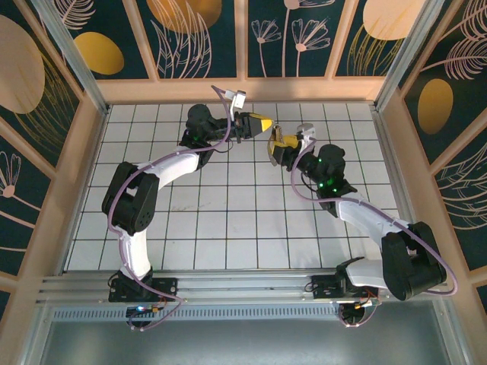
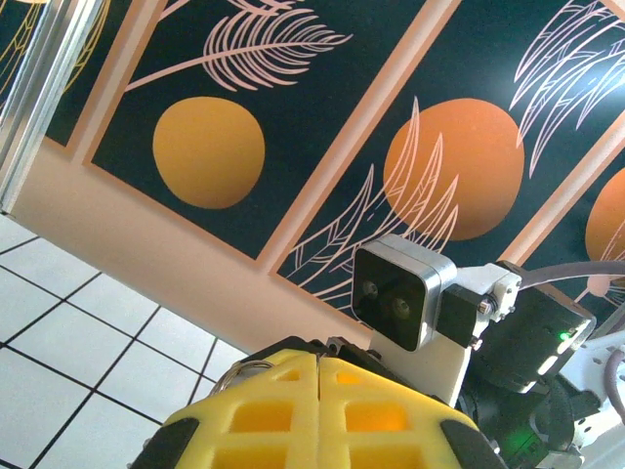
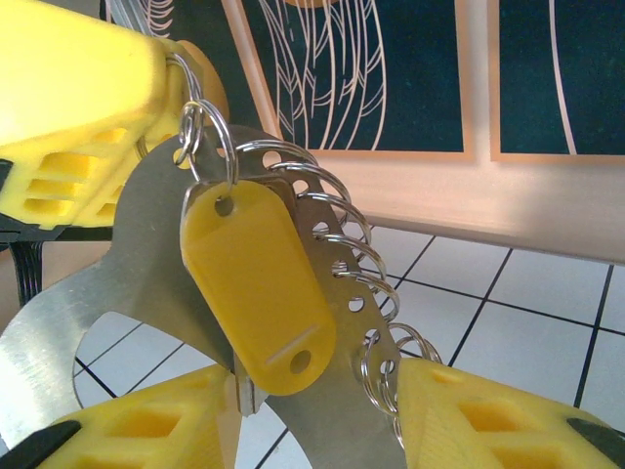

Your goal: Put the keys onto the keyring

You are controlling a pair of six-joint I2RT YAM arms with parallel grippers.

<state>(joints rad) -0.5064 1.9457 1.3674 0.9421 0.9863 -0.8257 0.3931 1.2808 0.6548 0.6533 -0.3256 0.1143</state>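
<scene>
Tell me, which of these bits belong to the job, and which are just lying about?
Part of the job: yellow key tag; split ring through its hole, at the tip of the left tool; metal plate edged with small rings; right tool, fingers either side of the plate.
Just surroundings: tiled tabletop; patterned wall panels.

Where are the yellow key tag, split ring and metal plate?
yellow key tag (image 3: 256, 293), right wrist view, centre of face
split ring (image 3: 231, 156), right wrist view, wire above tag hole
metal plate (image 3: 137, 254), right wrist view, bare face left of tag
</scene>
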